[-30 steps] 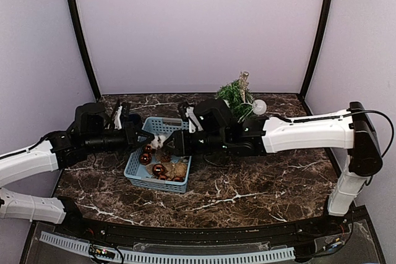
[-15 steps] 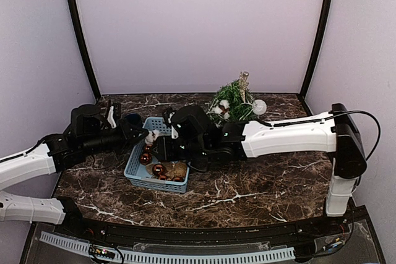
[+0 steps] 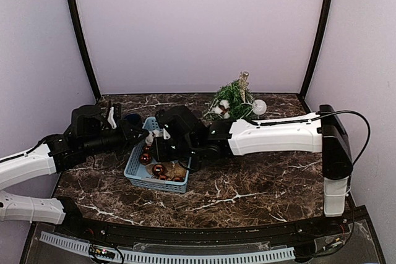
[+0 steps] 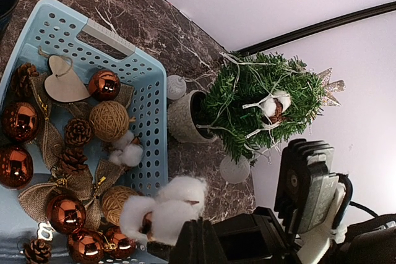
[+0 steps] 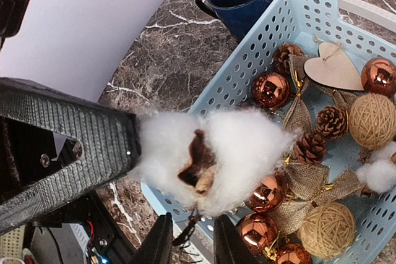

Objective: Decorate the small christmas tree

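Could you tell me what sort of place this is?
Probably a robot test booth, not a home: plain lilac walls with black corner posts enclose a dark marble-patterned tabletop, staged with a blue plastic basket of ornaments.

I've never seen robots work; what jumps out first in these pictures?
A fluffy white cotton boll hangs in the left pincer, just above the rim of the blue basket. The basket brims with shiny copper baubles, pine cones and twine balls. Beside it stands the small christmas tree.
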Action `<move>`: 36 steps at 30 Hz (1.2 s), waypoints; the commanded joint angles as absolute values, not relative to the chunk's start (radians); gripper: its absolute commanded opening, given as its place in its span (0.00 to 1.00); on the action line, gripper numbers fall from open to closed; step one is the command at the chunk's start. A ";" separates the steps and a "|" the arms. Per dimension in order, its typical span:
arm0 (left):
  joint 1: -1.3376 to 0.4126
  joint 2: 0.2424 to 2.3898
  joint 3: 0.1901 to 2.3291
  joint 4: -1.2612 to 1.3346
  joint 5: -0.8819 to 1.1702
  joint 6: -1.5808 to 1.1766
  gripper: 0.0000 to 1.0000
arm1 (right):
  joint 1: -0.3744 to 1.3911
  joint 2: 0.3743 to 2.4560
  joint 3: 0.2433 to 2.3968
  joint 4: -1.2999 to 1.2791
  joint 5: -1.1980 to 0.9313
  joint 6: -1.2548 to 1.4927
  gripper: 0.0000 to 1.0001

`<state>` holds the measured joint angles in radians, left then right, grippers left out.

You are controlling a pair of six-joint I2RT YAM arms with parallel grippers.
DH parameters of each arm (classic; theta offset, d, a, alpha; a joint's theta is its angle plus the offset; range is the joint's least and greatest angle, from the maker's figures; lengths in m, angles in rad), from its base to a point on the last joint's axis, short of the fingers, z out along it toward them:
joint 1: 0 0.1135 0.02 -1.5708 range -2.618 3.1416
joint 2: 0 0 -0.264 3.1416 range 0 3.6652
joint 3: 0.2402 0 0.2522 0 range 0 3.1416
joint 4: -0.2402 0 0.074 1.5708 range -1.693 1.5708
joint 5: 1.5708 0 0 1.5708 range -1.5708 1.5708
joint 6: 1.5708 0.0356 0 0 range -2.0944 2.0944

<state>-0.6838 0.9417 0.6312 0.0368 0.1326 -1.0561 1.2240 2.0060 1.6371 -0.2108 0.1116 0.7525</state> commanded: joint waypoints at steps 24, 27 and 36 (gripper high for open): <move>-0.684 0.875 0.708 -0.146 0.136 -0.766 0.79 | 1.212 1.773 1.590 -0.418 0.301 0.672 0.00; -0.679 0.893 0.749 -0.188 0.151 -0.705 0.83 | 1.209 1.663 1.550 -0.515 0.312 0.649 0.00; -0.542 0.975 0.787 -0.205 0.276 -0.593 0.85 | 1.117 1.315 1.328 -0.753 0.273 0.670 0.00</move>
<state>-0.6025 0.9565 0.7635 -0.1898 0.1921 -0.6777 1.1759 1.4097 1.4414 -0.6212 0.2893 0.6670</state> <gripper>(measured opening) 0.845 0.026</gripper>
